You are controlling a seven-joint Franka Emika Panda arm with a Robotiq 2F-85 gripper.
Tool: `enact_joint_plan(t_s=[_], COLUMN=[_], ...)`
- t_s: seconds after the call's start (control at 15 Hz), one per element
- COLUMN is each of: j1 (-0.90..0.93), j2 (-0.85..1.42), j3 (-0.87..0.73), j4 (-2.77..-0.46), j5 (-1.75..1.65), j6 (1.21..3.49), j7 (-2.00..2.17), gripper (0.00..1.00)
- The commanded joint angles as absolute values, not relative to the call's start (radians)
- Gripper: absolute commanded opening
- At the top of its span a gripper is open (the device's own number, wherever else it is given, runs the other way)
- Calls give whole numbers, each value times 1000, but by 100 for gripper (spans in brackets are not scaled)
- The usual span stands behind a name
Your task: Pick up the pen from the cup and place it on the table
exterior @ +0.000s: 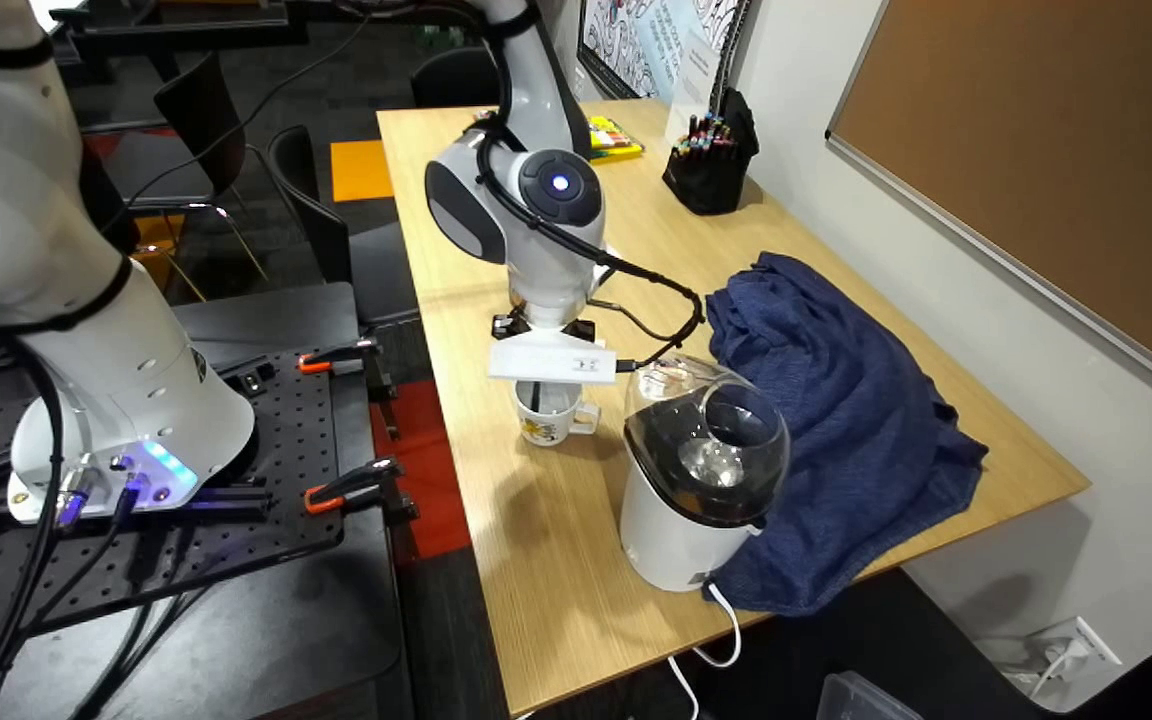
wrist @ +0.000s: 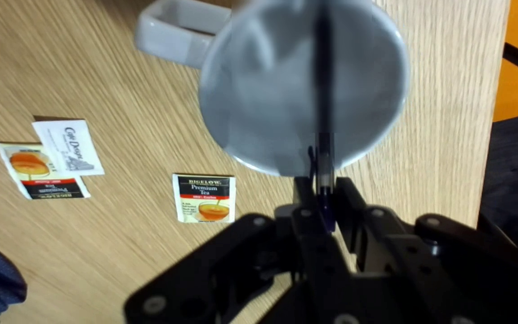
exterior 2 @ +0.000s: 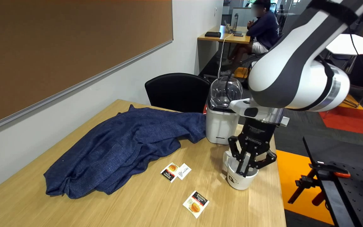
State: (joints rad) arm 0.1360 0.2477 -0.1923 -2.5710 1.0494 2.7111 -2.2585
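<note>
Black fingers (wrist: pixel 348 198) pinch the dark pen (wrist: pixel 324 114) at the mouth of the white cup (exterior 2: pixel 239 183) on the table (exterior: pixel 556 610).

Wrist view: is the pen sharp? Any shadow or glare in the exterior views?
Wrist view: the pen is blurred where it overlaps the cup, while lettering on the lone tea packet reads clearly; in an exterior view, soft shadow darkens the table near the cup, and the white machine's clear top shows reflections.

In an exterior view our arm (exterior 2: pixel 290 78) slants from the upper right; we hold our gripper (exterior 2: pixel 243 172) pointing down, slightly tilted, our fingers (wrist: pixel 349 195) close together below centre in the wrist view.
</note>
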Motion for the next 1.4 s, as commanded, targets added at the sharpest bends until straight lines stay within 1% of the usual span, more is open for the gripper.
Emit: enact_joint_plan(t_s=[0.0, 0.47, 1.0, 1.33], j1=[160, 174, 200, 204], j2=[134, -8, -215, -236], j3=[-191, -178, -152, -121], j4=[-2659, -2723, -2801, -2773], j5=[1048, 1117, 1209, 1198], j6=[2762, 2835, 2853, 2819], j7=[-2250, -2269, -2251, -2209], gripper=[4, 4, 4, 4])
